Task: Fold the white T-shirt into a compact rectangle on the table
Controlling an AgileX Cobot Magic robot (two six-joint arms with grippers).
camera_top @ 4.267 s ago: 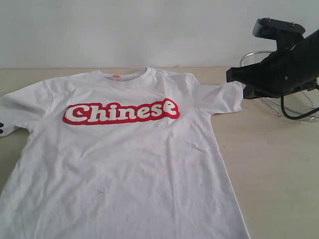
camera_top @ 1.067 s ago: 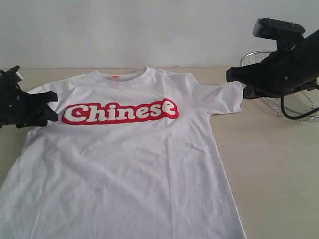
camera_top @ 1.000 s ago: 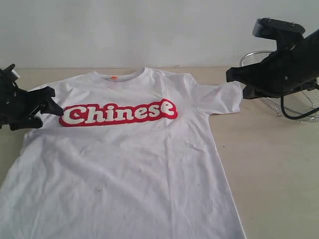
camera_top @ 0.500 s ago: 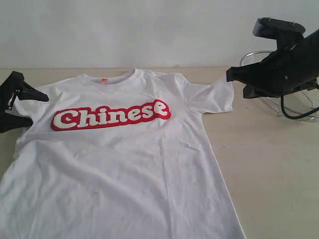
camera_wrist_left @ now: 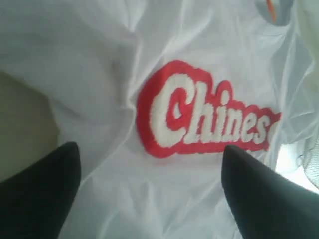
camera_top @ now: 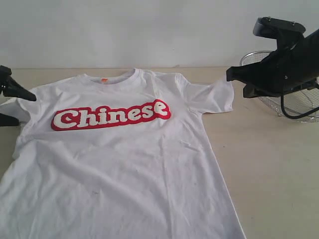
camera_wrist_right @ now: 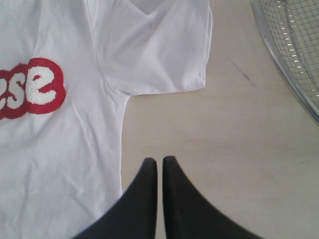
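The white T-shirt (camera_top: 119, 164) lies flat and face up on the table (camera_top: 269, 164), red "Chinese" lettering (camera_top: 110, 114) across the chest and an orange neck tag (camera_top: 104, 79) at the collar. My left gripper (camera_top: 22, 108) stands open at the shirt's left sleeve, at the view's left edge. In the left wrist view its gripper (camera_wrist_left: 149, 149) hovers wide over the cloth just below the lettering (camera_wrist_left: 204, 117), holding nothing. My right gripper (camera_wrist_right: 159, 160) is shut and empty over bare table beside the shirt's side seam, near the right sleeve (camera_wrist_right: 159, 50). The right arm (camera_top: 279, 64) hangs above that sleeve (camera_top: 214, 97).
A silver wire-mesh basket (camera_top: 299, 107) stands at the back right, partly behind the right arm; its rim (camera_wrist_right: 294, 45) shows in the right wrist view. A pale wall runs behind the table. Bare tabletop lies to the right of the shirt.
The shirt has slid to the left and its left sleeve is drawn in. My left gripper has drawn back toward the left edge of view. The right arm has not moved.
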